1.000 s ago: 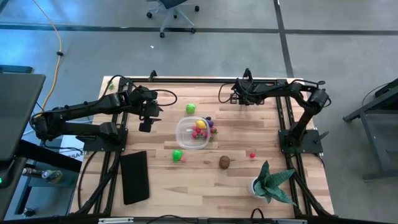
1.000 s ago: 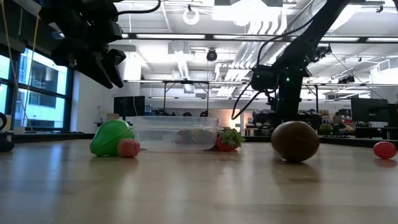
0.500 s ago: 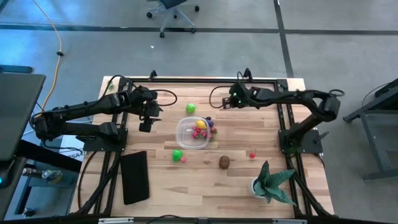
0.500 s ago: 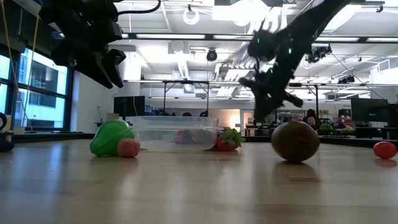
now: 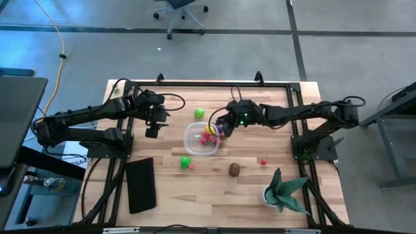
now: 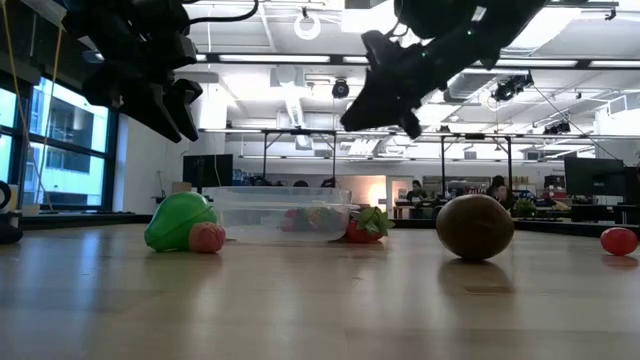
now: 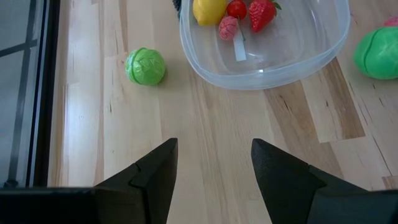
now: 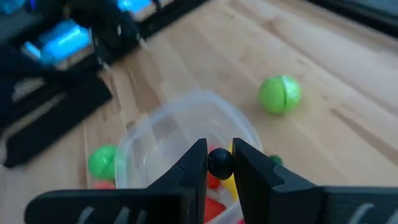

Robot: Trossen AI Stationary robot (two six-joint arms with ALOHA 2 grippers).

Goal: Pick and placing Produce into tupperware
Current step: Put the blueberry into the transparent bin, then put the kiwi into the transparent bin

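High view: your right gripper (image 5: 220, 123) hangs over the right-hand rim of the small clear squarish plastic tub (image 5: 193, 144). Bring it further over the tub's middle before you let go. The left gripper (image 5: 153, 125) waits left of the tub, apart from it.

Loose produce, high view: a round green piece (image 5: 199, 113) beyond the tub, a bright green piece (image 5: 186, 161) just before it, a brown egg-shaped piece (image 5: 234, 169) and a small red ball (image 5: 264, 161) further right. These are yours to fetch later.

Low view: the right gripper (image 6: 372, 92) is well above the tub (image 6: 275, 212). Lower it first, I judge, or the piece may bounce out.

Left wrist view: the left fingers (image 7: 152, 171) stand apart with nothing between them, bare wood below. The tub holds a yellow piece (image 7: 209, 10), a strawberry (image 7: 262, 13) and smaller red ones.

Right wrist view: the right fingers (image 8: 196, 163) are pinched on a small dark round berry (image 8: 219, 161), with the tub's wall (image 8: 163, 132) beneath. Spread the fingers only slightly; so small a thing needs little room to drop.
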